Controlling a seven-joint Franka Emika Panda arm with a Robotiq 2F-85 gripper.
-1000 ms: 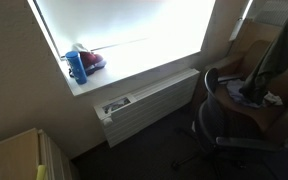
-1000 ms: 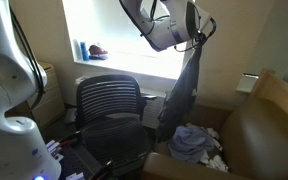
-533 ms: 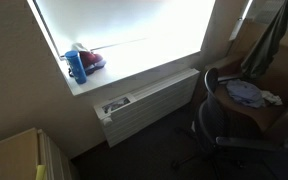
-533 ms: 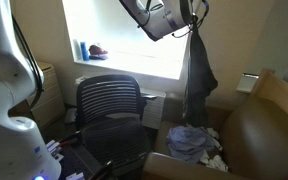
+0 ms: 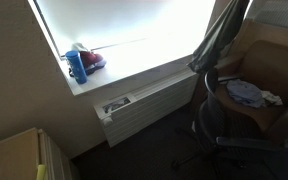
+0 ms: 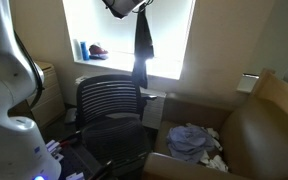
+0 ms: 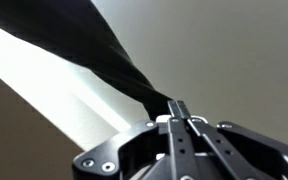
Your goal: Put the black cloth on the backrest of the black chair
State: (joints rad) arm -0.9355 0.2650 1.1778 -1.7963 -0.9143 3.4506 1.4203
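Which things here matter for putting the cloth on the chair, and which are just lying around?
For the job: gripper, black cloth, black chair.
Just lying about: blue bottle, pile of clothes, brown armchair, radiator.

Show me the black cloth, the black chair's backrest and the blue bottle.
black cloth [image 6: 142, 45], in an exterior view, middle of the hanging length.
chair backrest [image 6: 109, 100], in an exterior view, centre of the ribbed back.
blue bottle [image 5: 77, 68], in an exterior view, its body.

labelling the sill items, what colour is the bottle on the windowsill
The bottle is blue, clearest in an exterior view.
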